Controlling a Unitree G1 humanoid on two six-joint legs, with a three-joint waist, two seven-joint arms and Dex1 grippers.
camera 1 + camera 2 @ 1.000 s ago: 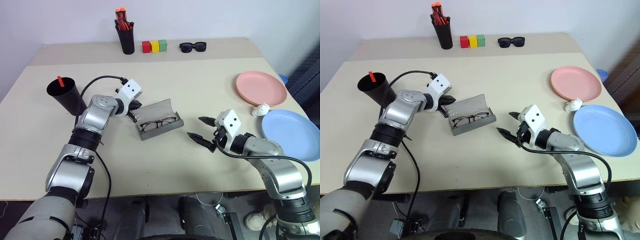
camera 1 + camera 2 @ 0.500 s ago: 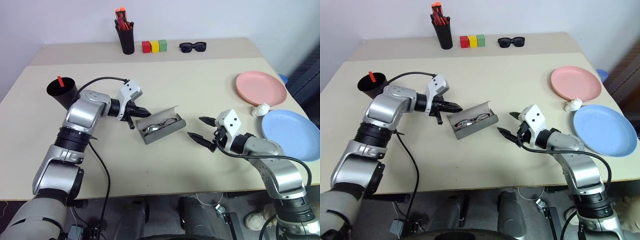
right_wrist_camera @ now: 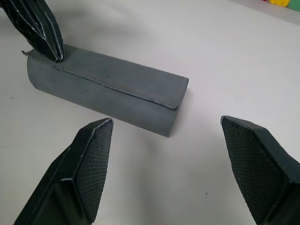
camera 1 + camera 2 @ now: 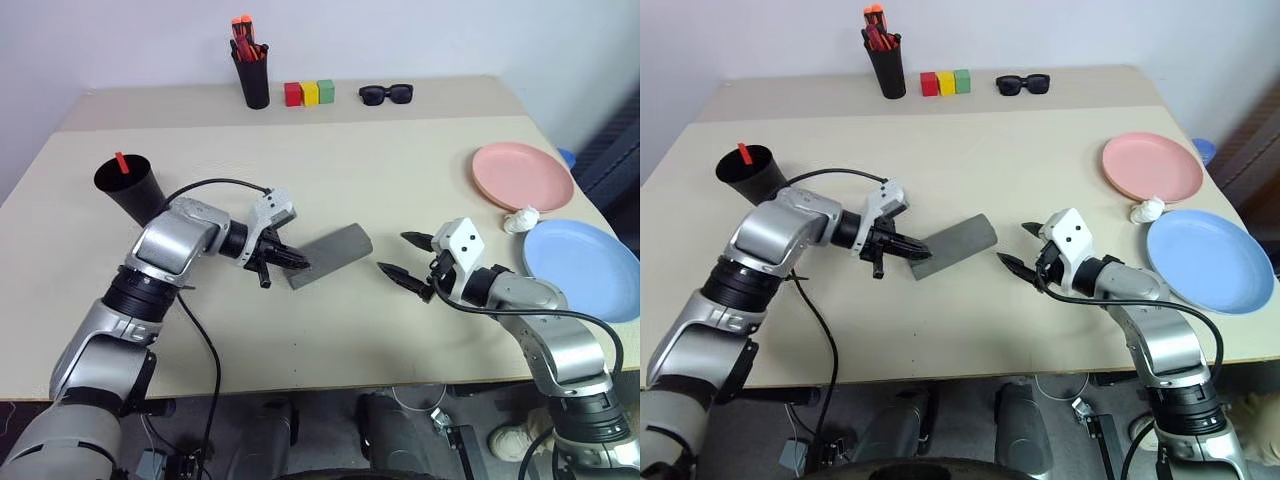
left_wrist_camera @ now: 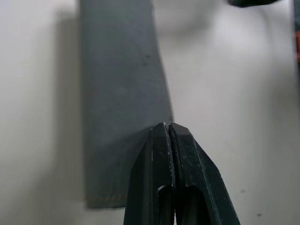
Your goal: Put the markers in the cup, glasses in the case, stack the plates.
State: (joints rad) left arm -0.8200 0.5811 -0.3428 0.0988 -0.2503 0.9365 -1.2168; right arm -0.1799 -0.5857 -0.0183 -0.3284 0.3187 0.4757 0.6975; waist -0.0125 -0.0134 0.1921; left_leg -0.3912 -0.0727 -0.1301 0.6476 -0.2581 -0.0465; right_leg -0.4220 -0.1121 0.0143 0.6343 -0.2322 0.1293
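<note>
Grey rectangular hard-shell glasses case [image 4: 330, 255] lies mid-tabletop with its lid down, long axis slanted, between both claws. Beige tabletop [image 4: 400, 160] around it is open, nothing between case and either claw.

Other items:
- wide tapered matte black cup [image 4: 130, 190] at the left edge, red marker [image 4: 120, 161] sticking out of it
- narrow black pen cup with orange-red pens [image 4: 250, 70], red/yellow/green blocks [image 4: 308, 93] and chunky black sunglasses [image 4: 386, 94] along the far edge, well apart from the case
- salmon pink round plate [image 4: 522, 176] and light blue round plate [image 4: 580, 268] on the right, side by side, not stacked
- small white crumpled object [image 4: 521, 219] between the two plates

Left arm reaches in from the left, forearm bent inward, claw angled down and to the right. Left claw [image 4: 290, 262] has fingers pressed together, gripping nothing; the tips rest on the case's left end, on top of the lid near the seam.

Right arm comes in from the right, claw nearly level, aimed left at the case. Right claw [image 4: 403, 256] is spread wide and empty, near the case's right end, not touching.
</note>
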